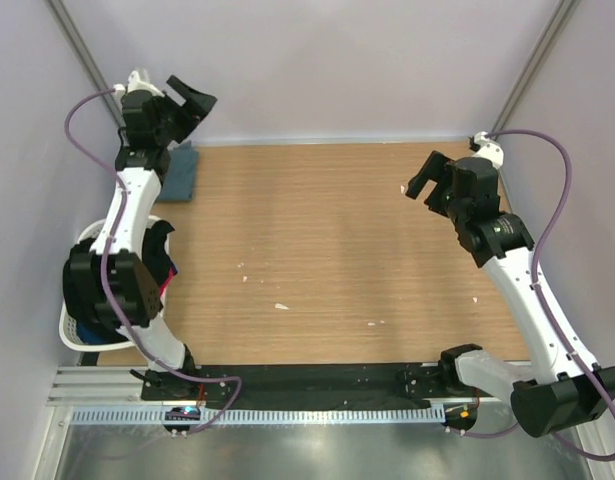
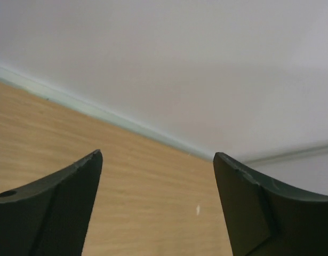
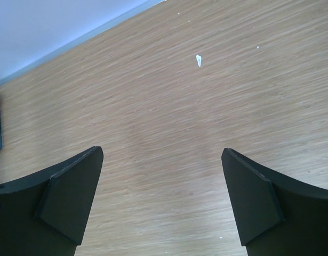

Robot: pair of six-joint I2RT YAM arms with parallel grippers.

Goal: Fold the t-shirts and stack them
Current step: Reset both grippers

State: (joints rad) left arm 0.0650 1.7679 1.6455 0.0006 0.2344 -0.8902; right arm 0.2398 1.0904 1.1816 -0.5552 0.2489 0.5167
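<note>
**A:** Top external view first. Where does the shirt lie?

**B:** A folded slate blue-grey t-shirt (image 1: 181, 176) sits at the table's (image 1: 327, 230) far-left corner, partly hidden under the left arm.

**A:** And the left gripper?

**B:** The left gripper (image 1: 194, 100) is raised near that same far-left corner, clear of the shirt. Its jaws are spread wide with nothing between them. In the left wrist view the gap frames only bare table and wall, and the shirt is outside that picture.

**A:** The right one?

**B:** The right gripper (image 1: 427, 176) hovers over the table's far-right part, well apart from the shirt. Its jaws also gape wide and hold nothing. In the right wrist view the shirt is a dark sliver at the picture's left edge, near the table's far edge and far outside the gap between the fingers.

**A:** Anything else?

**B:** A white laundry basket (image 1: 67, 335) stands on the table's near-left corner, beside the left arm. Blue and red cloth shows inside it, but I cannot tell what it is. A few white scraps (image 1: 282, 306) lie around the table's middle.
</note>
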